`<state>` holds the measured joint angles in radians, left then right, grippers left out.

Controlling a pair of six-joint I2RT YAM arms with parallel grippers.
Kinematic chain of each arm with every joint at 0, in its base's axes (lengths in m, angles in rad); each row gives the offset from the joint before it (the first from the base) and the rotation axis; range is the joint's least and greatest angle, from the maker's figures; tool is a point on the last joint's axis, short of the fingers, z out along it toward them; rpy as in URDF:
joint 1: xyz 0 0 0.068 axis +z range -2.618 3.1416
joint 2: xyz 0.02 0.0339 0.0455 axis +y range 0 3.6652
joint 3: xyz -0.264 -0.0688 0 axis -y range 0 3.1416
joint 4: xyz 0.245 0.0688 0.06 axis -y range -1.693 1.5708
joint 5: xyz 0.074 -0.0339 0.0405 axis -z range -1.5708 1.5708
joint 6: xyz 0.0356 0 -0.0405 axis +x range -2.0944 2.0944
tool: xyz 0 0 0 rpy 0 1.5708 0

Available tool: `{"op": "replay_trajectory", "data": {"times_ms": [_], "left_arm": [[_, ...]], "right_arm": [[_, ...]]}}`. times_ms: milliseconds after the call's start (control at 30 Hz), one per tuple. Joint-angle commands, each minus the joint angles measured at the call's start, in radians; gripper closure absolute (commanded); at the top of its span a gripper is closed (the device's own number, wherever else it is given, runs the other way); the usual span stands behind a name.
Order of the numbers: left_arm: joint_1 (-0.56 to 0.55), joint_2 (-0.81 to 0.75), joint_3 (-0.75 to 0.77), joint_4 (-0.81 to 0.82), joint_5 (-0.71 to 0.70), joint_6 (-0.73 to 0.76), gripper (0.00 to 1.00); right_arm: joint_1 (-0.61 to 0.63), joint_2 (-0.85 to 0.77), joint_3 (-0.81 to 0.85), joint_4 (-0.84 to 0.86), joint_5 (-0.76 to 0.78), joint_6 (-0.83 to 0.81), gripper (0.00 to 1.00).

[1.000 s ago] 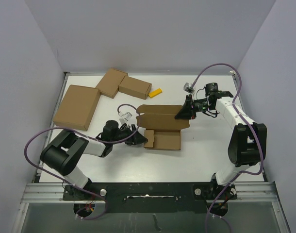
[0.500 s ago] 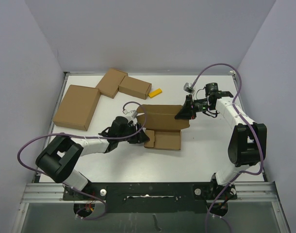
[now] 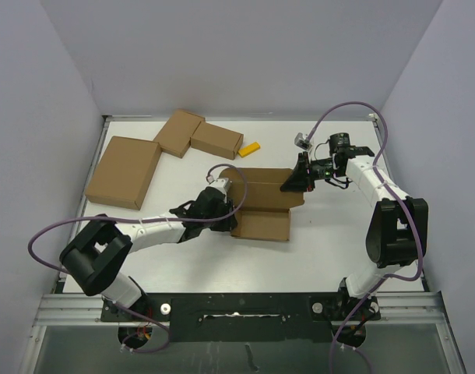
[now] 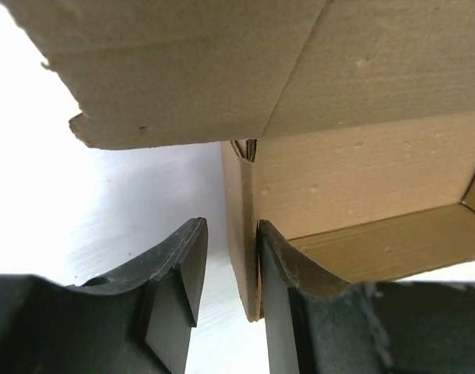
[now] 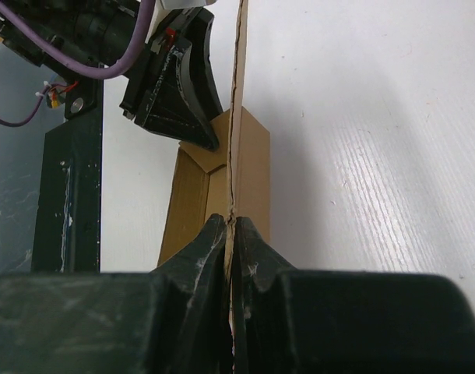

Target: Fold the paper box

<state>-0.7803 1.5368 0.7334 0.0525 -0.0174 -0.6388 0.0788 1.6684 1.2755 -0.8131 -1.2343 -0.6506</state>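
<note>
From above: shows the paper box [image 3: 261, 210] near the middle of the white table [image 3: 323, 249], brown and partly raised, with the back panel standing and the front panel lying flat. Places the left claw [image 3: 228, 212] at the box's left end and the right claw [image 3: 293, 184] at its upper right corner, on the standing panel. Also shows three other cardboard boxes [image 3: 124, 171] at the far left of the table, well apart from both claws, and a small yellow piece [image 3: 249, 148] just to their right.

Through the left wrist camera: finds the left claw [image 4: 231, 234] spread, straddling the upright side wall of the paper box [image 4: 362, 179]. Has the right finger [image 4: 280, 273] against the wall on the box's inner side and the left finger [image 4: 179, 273] apart from it, with a strip of table [image 4: 105, 202] visible between. Shows a ragged-edged flap overhead.

Through the right wrist camera: shows the right claw [image 5: 230, 226] pressed together on the thin edge of a panel of the paper box [image 5: 255, 171]. Catches the left claw [image 5: 179, 89] beyond, at the box's far end, over the table [image 5: 362, 156].
</note>
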Motion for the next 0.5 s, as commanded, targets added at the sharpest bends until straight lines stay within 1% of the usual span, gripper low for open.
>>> {"op": "replay_trajectory", "data": {"times_ms": [0, 267, 400, 467], "left_arm": [[-0.029, -0.021, 0.069, -0.083, -0.137, 0.036, 0.7], [-0.063, 0.007, 0.119, -0.144, -0.23, 0.052, 0.74], [-0.072, 0.019, 0.134, -0.173, -0.259, 0.057, 0.81], [-0.075, 0.025, 0.14, -0.187, -0.277, 0.06, 0.88]], "right_arm": [[-0.004, -0.002, 0.028, -0.001, -0.045, -0.016, 1.0], [-0.002, -0.001, 0.027, -0.001, -0.047, -0.014, 1.0], [-0.003, -0.002, 0.027, -0.001, -0.047, -0.014, 1.0], [-0.002, -0.001, 0.026, 0.002, -0.047, -0.012, 1.0]]}}
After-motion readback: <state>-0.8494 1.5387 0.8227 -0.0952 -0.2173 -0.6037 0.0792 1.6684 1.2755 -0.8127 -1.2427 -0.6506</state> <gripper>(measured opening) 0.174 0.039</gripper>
